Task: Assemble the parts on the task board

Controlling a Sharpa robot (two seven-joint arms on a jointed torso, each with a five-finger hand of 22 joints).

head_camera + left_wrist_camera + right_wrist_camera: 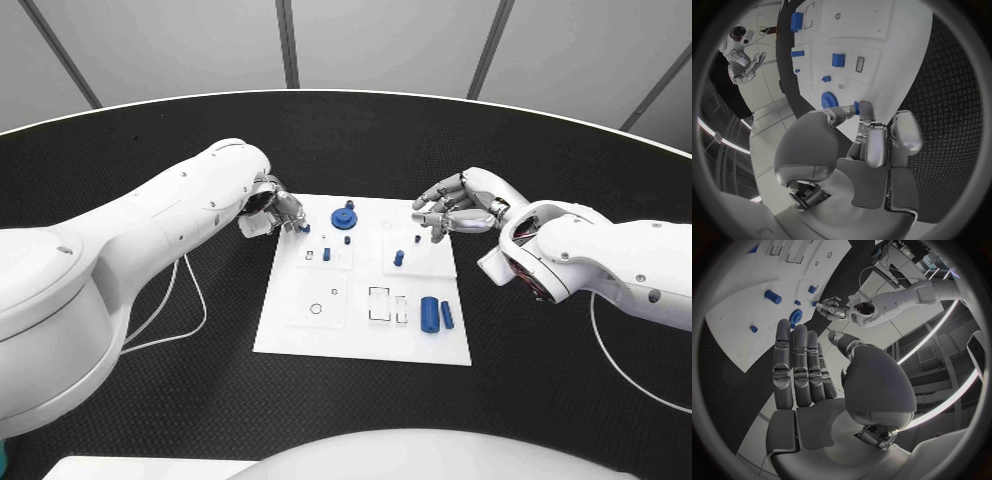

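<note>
The surface [144, 420] is a round black tabletop with a fine textured weave and a pale rim, and behind it stand grey wall panels [389, 45] split by dark upright seams. A thin white cable [180, 300] loops over the black on the robot's left side, and another [627, 365] curves along on its right.

The task board [346, 345] lies flat in the middle of the surface, a white rectangular plate with shallow recesses. Near its far edge a blue gear-shaped part [343, 216] stands on it. Small blue pegs [326, 254] and [398, 258] stand in the middle rows, and two blue cylinders [430, 312] lie side by side toward the near right corner, just beside an outlined rectangular slot [378, 305].

The left hand [271, 212] rests at the board's far left corner, fingers curled in; in the left wrist view its fingertips [866, 111] pinch a small blue part [856, 106] just beside the gear (the pinch is partly hidden from the head camera).

The right hand [459, 207] hovers over the board's far right corner with fingers close together, holding nothing; its wrist view shows the fingers [798, 365] extended straight above the black surface beside the board edge.
</note>
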